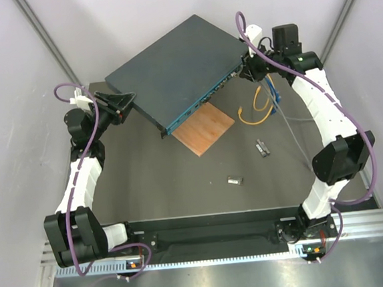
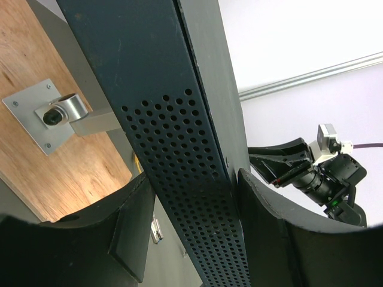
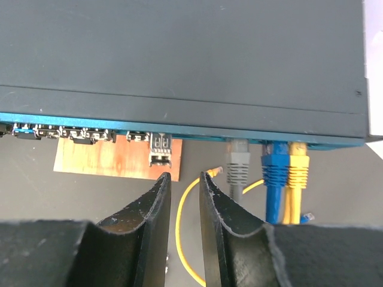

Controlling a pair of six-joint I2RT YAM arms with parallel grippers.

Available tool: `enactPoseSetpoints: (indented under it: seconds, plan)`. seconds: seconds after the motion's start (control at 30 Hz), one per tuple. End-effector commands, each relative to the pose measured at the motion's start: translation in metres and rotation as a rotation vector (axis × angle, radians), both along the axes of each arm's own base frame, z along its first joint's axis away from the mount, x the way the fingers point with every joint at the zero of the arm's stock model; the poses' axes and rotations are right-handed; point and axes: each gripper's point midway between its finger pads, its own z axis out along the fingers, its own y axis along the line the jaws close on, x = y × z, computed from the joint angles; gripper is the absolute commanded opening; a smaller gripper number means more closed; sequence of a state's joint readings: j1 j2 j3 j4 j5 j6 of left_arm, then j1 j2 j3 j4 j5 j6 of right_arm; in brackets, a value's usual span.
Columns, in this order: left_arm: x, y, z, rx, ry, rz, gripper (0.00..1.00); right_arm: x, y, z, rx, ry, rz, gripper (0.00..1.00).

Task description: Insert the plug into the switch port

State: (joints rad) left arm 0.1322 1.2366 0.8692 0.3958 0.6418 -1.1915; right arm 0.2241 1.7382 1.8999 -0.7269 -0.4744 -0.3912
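The switch (image 1: 171,68), a flat dark blue-grey box with a teal front face (image 3: 179,124), is held tilted well above the back of the table. My left gripper (image 1: 126,103) is shut on its left perforated side (image 2: 197,197), one finger on each face. In the right wrist view a small silver plug (image 3: 160,150) sticks out of a port in the teal face, just beyond my right gripper (image 3: 184,176). Its jaws stand a narrow gap apart with nothing between them. Grey (image 3: 238,164), blue (image 3: 276,164) and yellow (image 3: 297,167) cable plugs sit in ports to the right.
A thin wooden square (image 1: 204,129) lies under the switch's front corner. A loose yellow cable (image 1: 256,114) curls on the table beneath the right gripper. Two small metal parts (image 1: 264,148) (image 1: 234,180) lie on the dark mat nearer the arm bases.
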Motion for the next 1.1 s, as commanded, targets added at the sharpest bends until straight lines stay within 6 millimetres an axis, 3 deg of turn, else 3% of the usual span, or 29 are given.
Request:
enactPoseSetpoints:
  seconds: [0.0, 0.23, 0.73, 1.07]
  plan:
    - [0.001, -0.001, 0.023, 0.088, -0.138, 0.009, 0.0, 0.0, 0.012, 0.018, 0.019, -0.041, 0.03, 0.24]
    - [0.001, -0.001, 0.022, 0.088, -0.137, 0.01, 0.0, 0.002, 0.023, 0.018, 0.024, -0.049, 0.048, 0.24]
    - [-0.001, -0.002, 0.019, 0.09, -0.132, 0.006, 0.0, 0.026, 0.035, 0.029, 0.125, -0.111, 0.003, 0.25]
    - [0.001, 0.0, 0.016, 0.092, -0.123, 0.009, 0.0, 0.032, 0.053, 0.022, 0.166, -0.126, 0.032, 0.25]
